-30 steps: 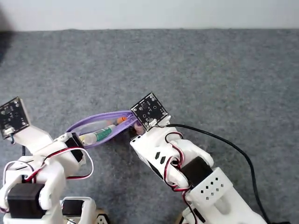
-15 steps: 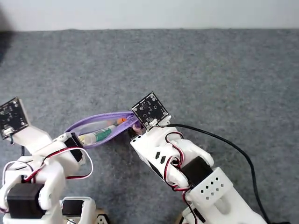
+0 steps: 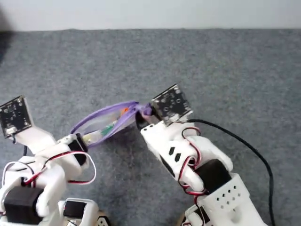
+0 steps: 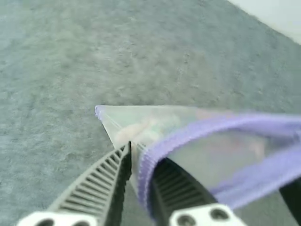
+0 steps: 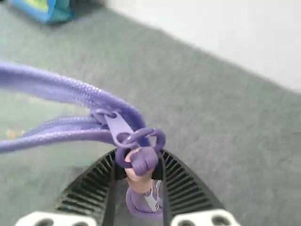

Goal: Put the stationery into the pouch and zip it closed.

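A clear pouch (image 3: 106, 121) with a purple zipper hangs stretched between the two grippers, well above the grey mat. Inside it lie a green-and-white pen (image 3: 104, 130) and an orange-tipped piece (image 3: 124, 111). My left gripper (image 3: 83, 139) is shut on the pouch's near-left corner; the left wrist view has its fingers (image 4: 113, 174) pinching the clear end (image 4: 136, 132) beside the purple tape. My right gripper (image 3: 143, 114) is shut on the purple zipper pull (image 5: 136, 157) at the pouch's right end, where the two zipper tracks (image 5: 56, 89) meet at the slider.
Grey carpet-like mat (image 3: 225, 70) covers the table, with a white wall along the far edge. A black cable (image 3: 244, 146) trails from the right arm toward the lower right. A blue-green object (image 5: 42, 9) lies far off in the right wrist view.
My right gripper has moved mainly up with the zipper pull, drawing the pouch longer and tauter. The left arm has held its place on the corner.
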Controlling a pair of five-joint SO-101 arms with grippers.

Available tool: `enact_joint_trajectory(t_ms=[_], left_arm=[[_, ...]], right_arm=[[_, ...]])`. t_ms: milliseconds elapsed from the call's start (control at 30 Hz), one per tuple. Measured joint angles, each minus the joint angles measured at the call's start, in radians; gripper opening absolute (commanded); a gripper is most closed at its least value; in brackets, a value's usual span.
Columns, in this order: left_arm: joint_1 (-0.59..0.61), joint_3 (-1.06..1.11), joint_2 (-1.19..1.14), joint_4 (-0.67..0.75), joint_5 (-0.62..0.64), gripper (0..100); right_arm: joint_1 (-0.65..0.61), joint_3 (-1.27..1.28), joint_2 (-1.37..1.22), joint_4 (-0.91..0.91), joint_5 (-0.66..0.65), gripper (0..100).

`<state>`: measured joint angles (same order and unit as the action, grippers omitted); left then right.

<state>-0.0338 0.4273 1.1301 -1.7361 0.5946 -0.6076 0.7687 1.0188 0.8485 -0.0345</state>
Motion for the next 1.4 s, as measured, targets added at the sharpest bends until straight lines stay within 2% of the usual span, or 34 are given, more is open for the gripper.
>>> enact_joint_trajectory(t_ms=[167,333,533,733,867,1000,1133,1233,1400], left_arm=[[-0.094,-0.081,0.028,0.0,-0.005,29],[-0.183,-0.133,0.055,0.0,-0.005,30],[-0.224,-0.18,0.106,0.0,-0.005,30],[-0.224,-0.25,0.183,0.0,-0.005,17],[-0.222,-0.272,0.233,0.003,-0.005,8],[-0.11,-0.272,0.255,0.031,-0.011,1],[0.075,-0.221,0.261,0.095,-0.114,1],[0.19,-0.13,0.261,0.163,-0.133,1],[0.213,0.117,0.259,0.285,-0.129,1]], right_arm=[[0.009,-0.006,0.002,-0.087,-0.069,0.7],[0.012,-0.006,0.002,-0.124,-0.147,0.7],[0.02,-0.006,0.002,-0.137,-0.175,0.7],[0.043,-0.006,0.002,-0.175,-0.276,0.7],[0.051,-0.006,0.003,-0.175,-0.295,0.7],[0.051,-0.006,0.003,-0.176,-0.298,0.7],[0.058,-0.006,0.003,-0.173,-0.298,0.7],[0.087,-0.006,0.003,-0.163,-0.298,0.7],[0.13,-0.006,0.003,-0.163,-0.298,0.7]])
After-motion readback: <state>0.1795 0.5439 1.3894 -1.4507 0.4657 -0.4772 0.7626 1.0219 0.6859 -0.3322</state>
